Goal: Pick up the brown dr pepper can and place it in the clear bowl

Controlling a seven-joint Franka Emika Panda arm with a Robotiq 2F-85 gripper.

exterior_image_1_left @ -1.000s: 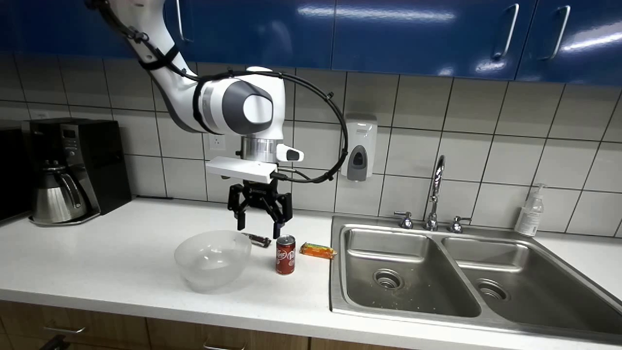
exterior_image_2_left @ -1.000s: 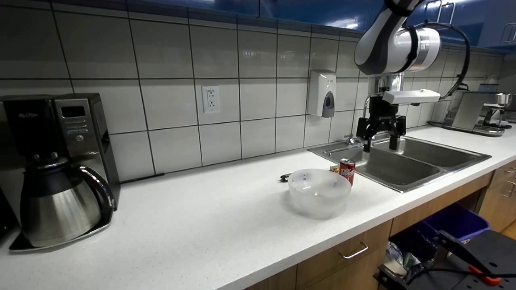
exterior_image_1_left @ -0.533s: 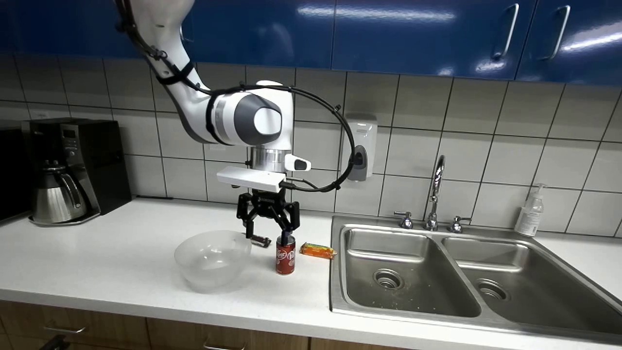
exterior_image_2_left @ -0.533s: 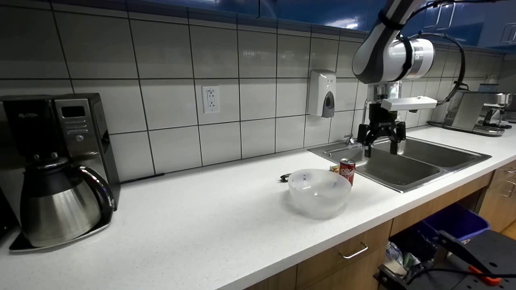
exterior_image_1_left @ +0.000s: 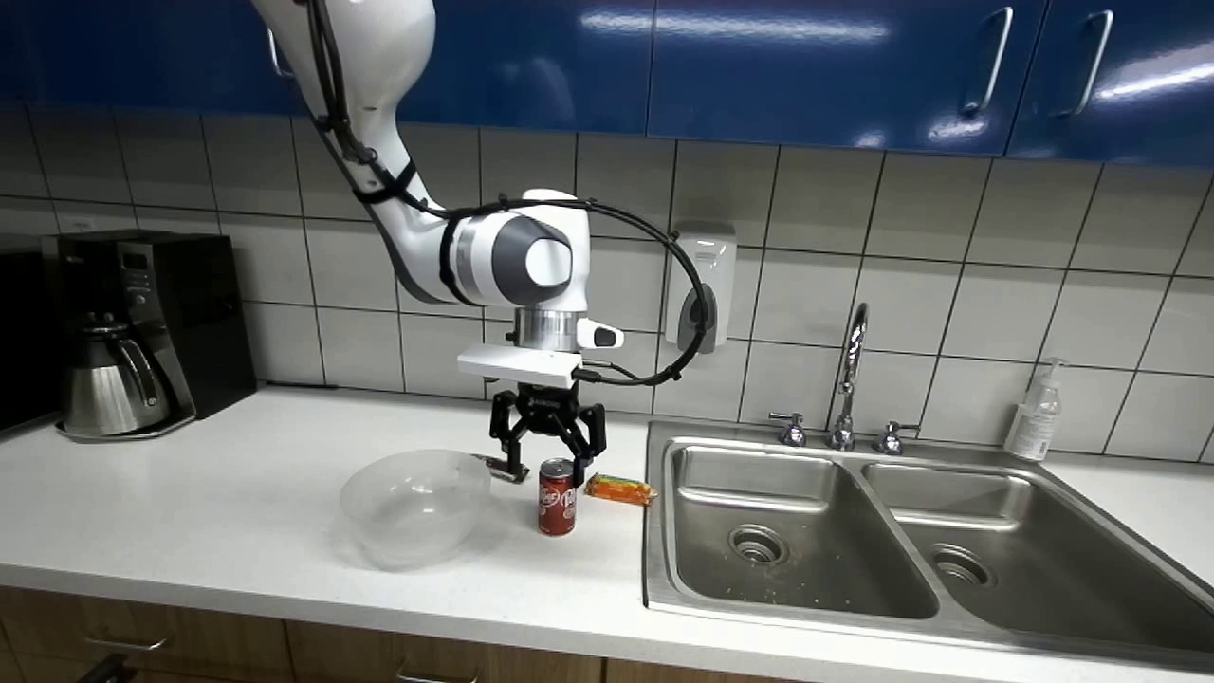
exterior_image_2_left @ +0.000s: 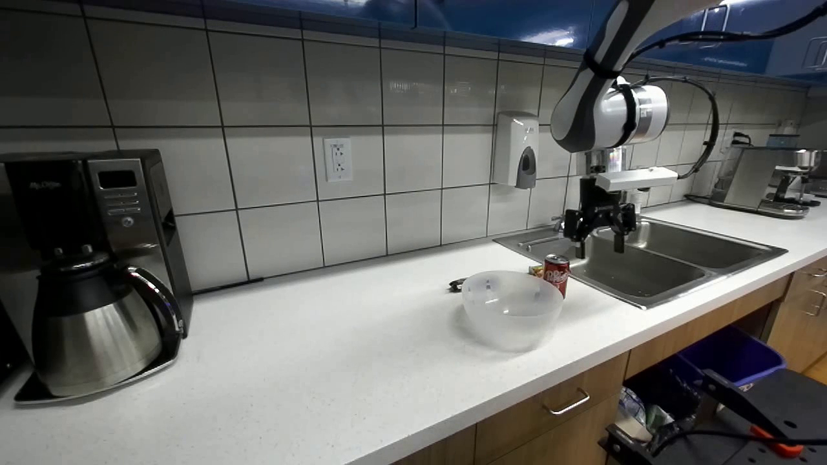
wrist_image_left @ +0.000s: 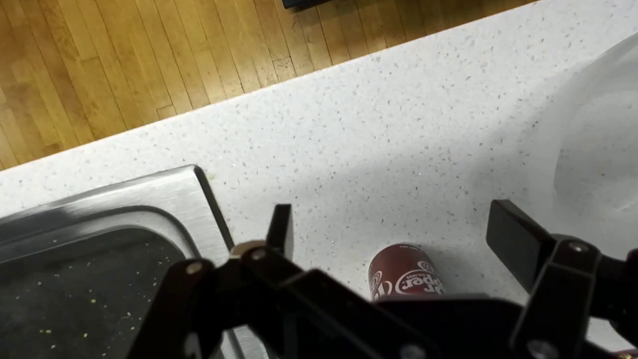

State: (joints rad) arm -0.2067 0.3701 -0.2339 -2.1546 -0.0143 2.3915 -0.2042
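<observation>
I think this is the pick-up step. My pincer [wrist_image_left: 392, 229] is spread wide, empty. The brown can [exterior_image_1_left: 557, 505] stands below it, the clear bowl [exterior_image_1_left: 410, 531] off to one side. Next: line up, go down, squeeze.

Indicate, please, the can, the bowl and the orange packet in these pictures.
Can [wrist_image_left: 404, 270]: in the wrist view, on its printed side.
Bowl [exterior_image_2_left: 513, 330]: in an exterior view, on its outer wall.
Orange packet [exterior_image_1_left: 620, 489]: in an exterior view, on the middle of its wrapping.
</observation>
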